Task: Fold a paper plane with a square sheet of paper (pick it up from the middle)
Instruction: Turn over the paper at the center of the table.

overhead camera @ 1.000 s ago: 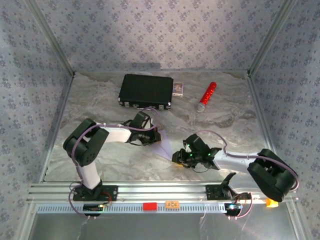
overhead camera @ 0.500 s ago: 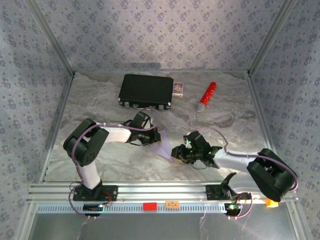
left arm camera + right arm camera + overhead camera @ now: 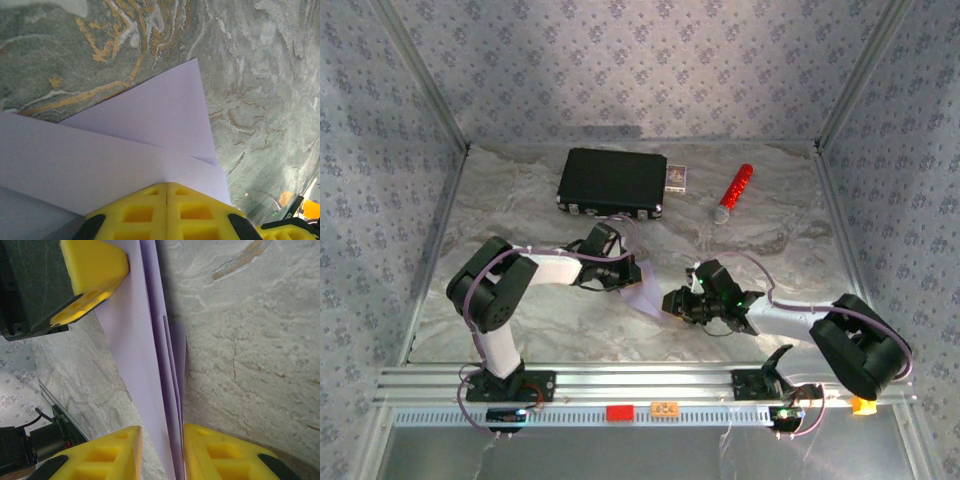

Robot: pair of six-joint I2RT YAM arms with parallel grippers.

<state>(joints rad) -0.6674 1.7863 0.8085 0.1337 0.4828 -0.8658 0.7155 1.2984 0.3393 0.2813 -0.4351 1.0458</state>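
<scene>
1. Two grippers meet at the square sheet of paper (image 3: 646, 292), which lies partly folded near the middle of the table (image 3: 770, 240), well apart from the black case (image 3: 612, 182)
2. The left gripper (image 3: 166, 189) is pushing down on top of the sheet, its fingers pressed together and lilac paper spreading out from under them
3. The right gripper (image 3: 160, 435) has its fingers apart, one on each side of the stacked folded layers, and is not squeezing them flat
4. If those fingers close while the layers sit fanned and uneven, the crease would likely set crooked
5. A pull away from the left pinch could tear the thin sheet or slip it free
6. Dragging a loose corner across the table could crumple it
</scene>
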